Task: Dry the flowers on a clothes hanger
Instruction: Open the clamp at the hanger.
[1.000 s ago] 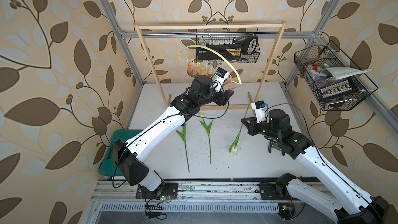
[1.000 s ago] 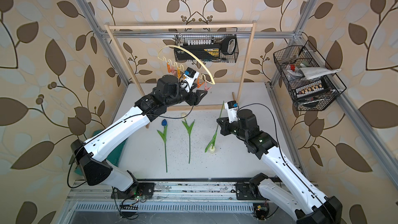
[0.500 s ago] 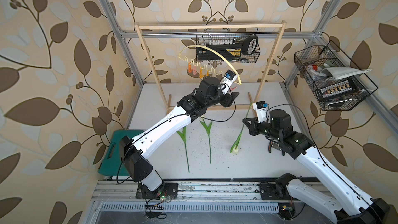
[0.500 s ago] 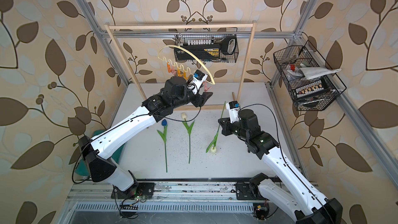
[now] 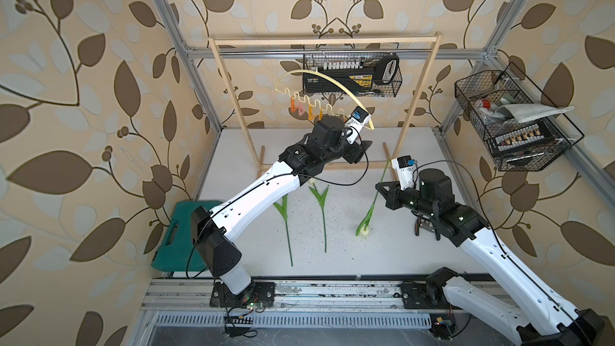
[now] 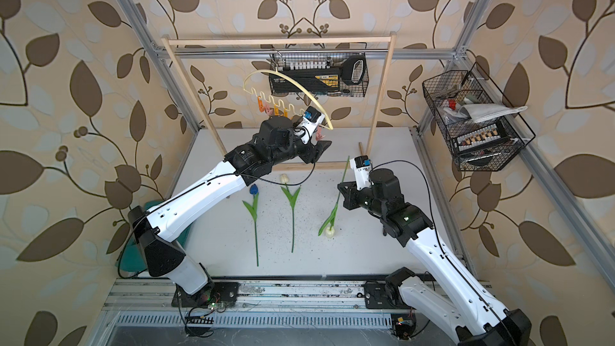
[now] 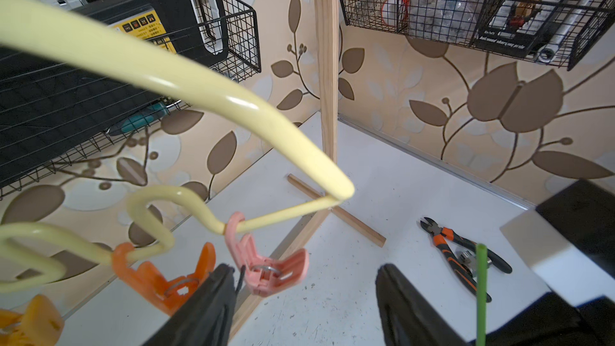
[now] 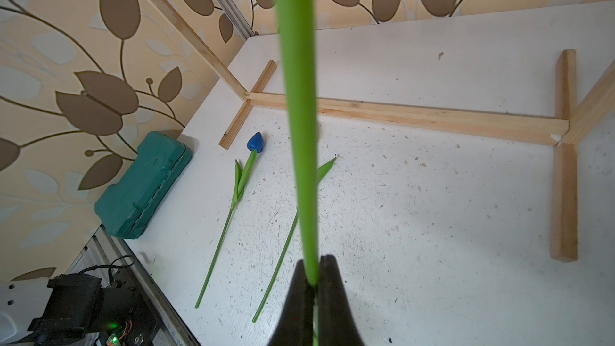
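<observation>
Both top views hang high over the near edge of the table [image 5: 416,251] and look steeply down toward the back wall. They take in the left arm whole and the right arm all but part of its elbow, with the rail [image 5: 332,291] along the bottom of the frame, and differ only by a slight sideways shift. The left wrist camera sits just behind the left gripper [image 7: 304,269], close under the hanger [image 7: 233,98], facing the back right corner and the pliers [image 7: 462,257]. The right wrist camera looks along the right gripper [image 8: 314,261], the stem [image 8: 296,94] almost at the lens, toward the case [image 8: 143,184] and two lying tulips [image 8: 239,181]. Both wrist views share the rack [image 7: 326,61] and that stem.
</observation>
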Robot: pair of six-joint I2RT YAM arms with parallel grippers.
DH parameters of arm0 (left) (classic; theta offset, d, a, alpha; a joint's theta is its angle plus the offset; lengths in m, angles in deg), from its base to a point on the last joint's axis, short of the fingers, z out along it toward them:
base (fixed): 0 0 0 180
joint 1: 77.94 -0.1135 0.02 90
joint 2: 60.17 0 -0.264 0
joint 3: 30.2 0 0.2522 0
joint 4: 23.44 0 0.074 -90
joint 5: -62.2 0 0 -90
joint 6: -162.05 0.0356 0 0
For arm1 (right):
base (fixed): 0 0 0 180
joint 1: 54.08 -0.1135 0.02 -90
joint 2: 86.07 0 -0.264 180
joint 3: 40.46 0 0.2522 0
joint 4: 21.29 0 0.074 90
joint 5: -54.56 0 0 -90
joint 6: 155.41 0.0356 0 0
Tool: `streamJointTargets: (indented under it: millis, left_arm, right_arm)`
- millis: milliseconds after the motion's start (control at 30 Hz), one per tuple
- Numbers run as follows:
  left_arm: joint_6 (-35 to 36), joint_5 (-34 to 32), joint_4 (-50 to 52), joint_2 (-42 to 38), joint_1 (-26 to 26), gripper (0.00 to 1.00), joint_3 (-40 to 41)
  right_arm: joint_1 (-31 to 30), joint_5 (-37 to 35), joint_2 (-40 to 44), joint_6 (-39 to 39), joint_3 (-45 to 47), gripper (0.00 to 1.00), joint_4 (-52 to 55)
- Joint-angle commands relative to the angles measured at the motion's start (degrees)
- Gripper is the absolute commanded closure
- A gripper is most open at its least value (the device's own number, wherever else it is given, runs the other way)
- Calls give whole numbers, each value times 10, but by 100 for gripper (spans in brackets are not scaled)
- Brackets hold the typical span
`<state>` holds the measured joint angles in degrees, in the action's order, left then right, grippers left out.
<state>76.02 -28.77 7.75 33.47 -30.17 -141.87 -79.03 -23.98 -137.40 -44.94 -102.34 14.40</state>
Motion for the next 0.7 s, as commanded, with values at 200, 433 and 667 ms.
streamJointTargets:
  millis: [200,433,667]
  left_arm:
    - [-36,43,-12,-34,-33,29,15]
    - [-43,57,-19,-33,-41,29,14]
    - [-44,71,-19,-18,-41,29,0]
  right_arm:
    - [4,12,6,-5,-20,95,10]
    - [4,16,6,-5,-21,95,10]
    - [4,18,2,-8,-22,95,10]
